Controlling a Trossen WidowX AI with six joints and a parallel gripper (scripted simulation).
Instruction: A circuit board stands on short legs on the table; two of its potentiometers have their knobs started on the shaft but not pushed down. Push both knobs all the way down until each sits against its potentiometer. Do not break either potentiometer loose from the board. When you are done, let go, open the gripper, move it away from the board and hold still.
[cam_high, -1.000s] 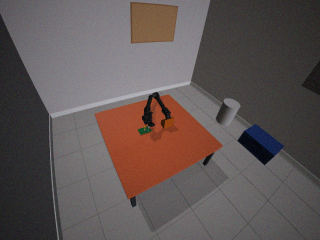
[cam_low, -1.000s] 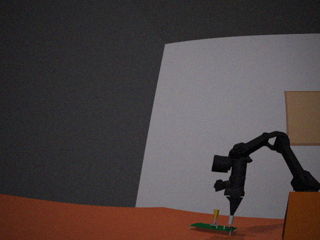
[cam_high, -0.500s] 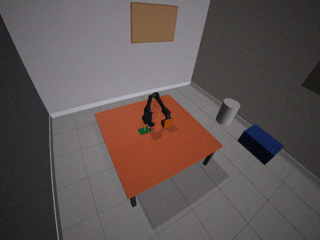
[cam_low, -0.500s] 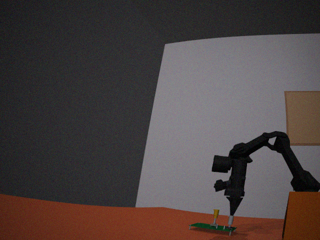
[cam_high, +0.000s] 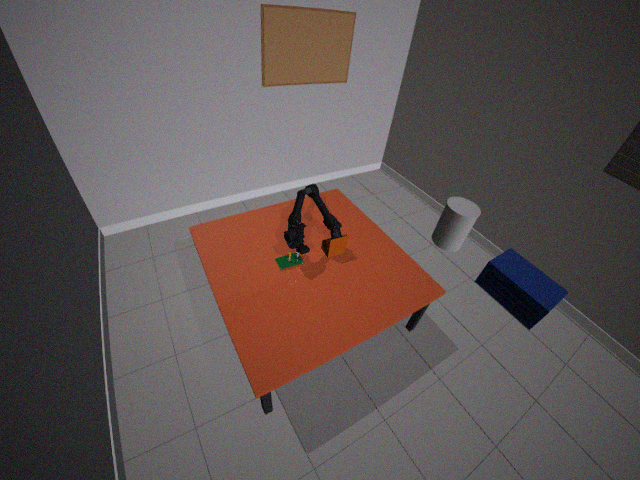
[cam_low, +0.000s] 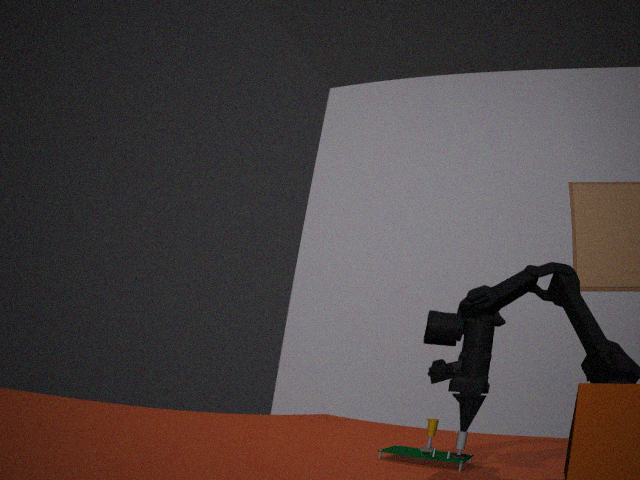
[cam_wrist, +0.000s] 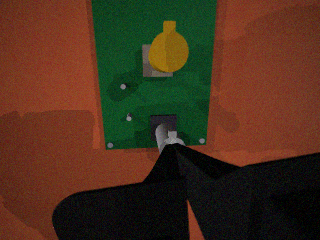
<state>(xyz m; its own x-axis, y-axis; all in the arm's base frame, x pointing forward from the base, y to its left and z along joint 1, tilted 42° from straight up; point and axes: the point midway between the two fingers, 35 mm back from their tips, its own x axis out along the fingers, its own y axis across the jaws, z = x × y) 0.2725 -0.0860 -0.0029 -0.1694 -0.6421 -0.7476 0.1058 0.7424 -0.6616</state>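
Note:
The green circuit board (cam_high: 281, 262) (cam_low: 398, 452) (cam_wrist: 110, 65) stands on short legs. The yellow knob (cam_high: 290, 254) (cam_low: 432, 427) (cam_wrist: 169, 51) sits high on its shaft, with bare shaft between it and the light grey potentiometer (cam_wrist: 149, 71). The light grey knob (cam_low: 461, 440) (cam_wrist: 161, 136) stands over the dark potentiometer (cam_wrist: 162, 120) near the board's end; a short narrower length shows beneath it in the exterior view. My gripper (cam_low: 464, 429) (cam_wrist: 171, 150) is shut with nothing between the fingers, pointing down, its tips at the grey knob's top. The tips partly hide that top in the wrist view.
Two thin pale posts (cam_wrist: 123, 86) (cam_wrist: 129, 118) stand on the board beside the potentiometers. An orange block (cam_high: 336, 246) (cam_low: 604, 434) is by the arm's base on the orange table (cam_high: 330, 310). A grey cylinder (cam_high: 455, 224) and a blue box (cam_high: 527, 281) are on the floor.

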